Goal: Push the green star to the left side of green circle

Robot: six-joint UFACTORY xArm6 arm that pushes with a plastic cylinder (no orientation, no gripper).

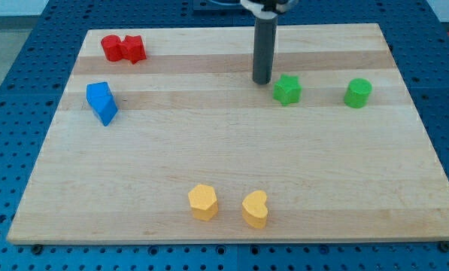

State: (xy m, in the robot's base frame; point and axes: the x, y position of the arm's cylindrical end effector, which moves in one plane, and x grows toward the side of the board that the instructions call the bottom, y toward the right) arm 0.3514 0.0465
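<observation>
The green star (pixel 287 89) lies on the wooden board at the upper right. The green circle (pixel 357 92) stands to its right, with a clear gap between them. My tip (pixel 262 81) is down on the board just left of the green star, slightly above its middle, close to it; I cannot tell whether it touches.
Two red blocks (pixel 123 49) sit together at the upper left. Two blue blocks (pixel 101 102) touch at the left. A yellow hexagon (pixel 203 202) and a yellow heart (pixel 256 209) lie near the bottom edge. The board (pixel 224 158) rests on a blue perforated table.
</observation>
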